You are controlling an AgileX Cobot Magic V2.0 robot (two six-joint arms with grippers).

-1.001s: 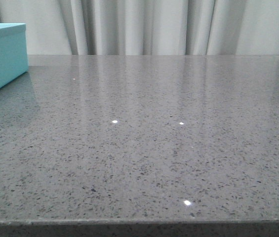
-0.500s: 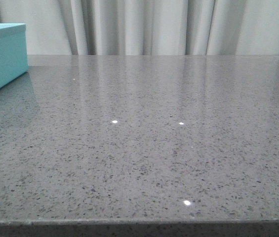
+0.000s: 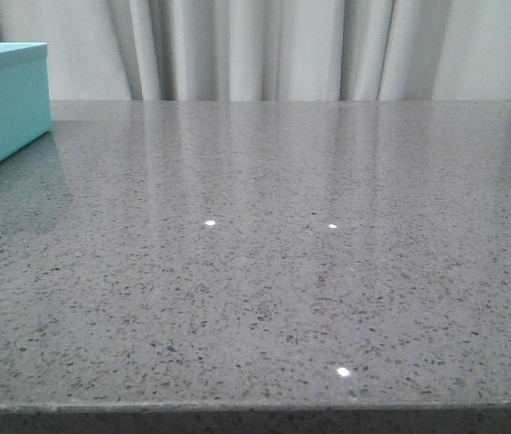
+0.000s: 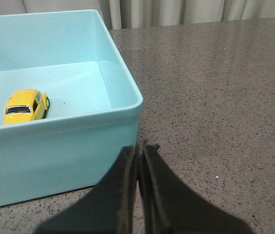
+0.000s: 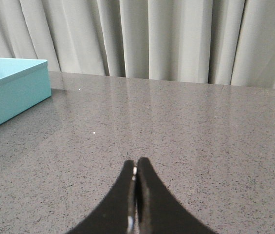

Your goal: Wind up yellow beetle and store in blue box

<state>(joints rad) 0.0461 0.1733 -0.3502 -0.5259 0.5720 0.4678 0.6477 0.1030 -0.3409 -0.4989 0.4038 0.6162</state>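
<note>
The box (image 3: 2, 104) sits at the table's (image 3: 264, 271) far left, open-topped, with the beetle (image 4: 25, 106) inside on its floor, near one wall. The left gripper (image 4: 138, 148) hangs just outside the box's near corner — fingers pressed together, holding nothing. Further right, the right gripper (image 5: 136, 168) is likewise closed and empty — above bare grey stone, curtains (image 5: 176, 39) behind.
</note>
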